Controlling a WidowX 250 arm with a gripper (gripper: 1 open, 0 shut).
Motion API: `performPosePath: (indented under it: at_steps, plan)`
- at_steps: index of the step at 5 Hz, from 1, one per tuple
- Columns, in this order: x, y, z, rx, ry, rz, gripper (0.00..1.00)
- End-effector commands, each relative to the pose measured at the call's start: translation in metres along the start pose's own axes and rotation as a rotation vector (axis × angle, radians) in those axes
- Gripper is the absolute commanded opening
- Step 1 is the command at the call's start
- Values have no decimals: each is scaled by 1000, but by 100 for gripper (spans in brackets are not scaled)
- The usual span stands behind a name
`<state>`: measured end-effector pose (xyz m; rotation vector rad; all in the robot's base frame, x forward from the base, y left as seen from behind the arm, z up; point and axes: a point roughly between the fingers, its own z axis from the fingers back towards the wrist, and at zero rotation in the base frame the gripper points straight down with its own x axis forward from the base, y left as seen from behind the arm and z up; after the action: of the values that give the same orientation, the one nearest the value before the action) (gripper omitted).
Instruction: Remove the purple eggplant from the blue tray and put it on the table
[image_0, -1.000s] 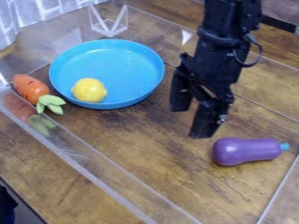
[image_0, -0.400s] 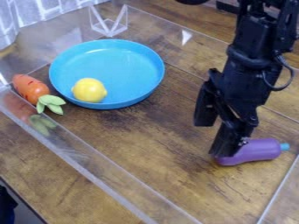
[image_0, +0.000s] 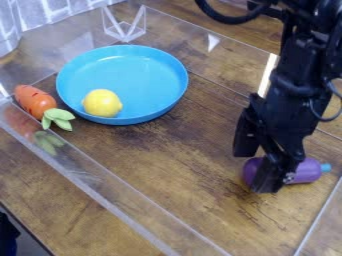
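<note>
The purple eggplant (image_0: 306, 172) lies on its side on the brown wood table (image_0: 160, 170), at the right and well apart from the blue tray (image_0: 134, 62). Its teal stem points right. My gripper (image_0: 263, 155) points straight down and hangs low right over the eggplant's left end, jaws open. The nearer finger (image_0: 273, 172) hides the eggplant's middle, and the other finger (image_0: 249, 135) stands to its upper left. Nothing is held. I cannot tell whether a finger touches the eggplant.
A yellow lemon (image_0: 102, 102) rests in the tray's front left. An orange carrot (image_0: 36, 102) with green leaves lies on the table left of the tray. A clear plastic piece (image_0: 126, 20) stands at the back. The table edge runs along the lower left.
The arm has moved to the right and down, from beside the tray to over the eggplant. The jaws stayed open. The eggplant, lemon and carrot have not moved.
</note>
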<state>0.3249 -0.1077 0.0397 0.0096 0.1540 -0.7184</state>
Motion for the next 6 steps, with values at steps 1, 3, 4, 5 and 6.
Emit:
performPosePath:
  at_steps: [1, 3, 4, 5, 6]
  plan:
    - [15, -3, 12, 22, -70, -29, 100]
    - [26, 1, 10, 32, -76, -43, 0]
    - [30, 5, 14, 38, -74, -45, 0]
    - [31, 3, 13, 35, -74, -38, 100]
    - [31, 2, 12, 32, -75, -31, 100]
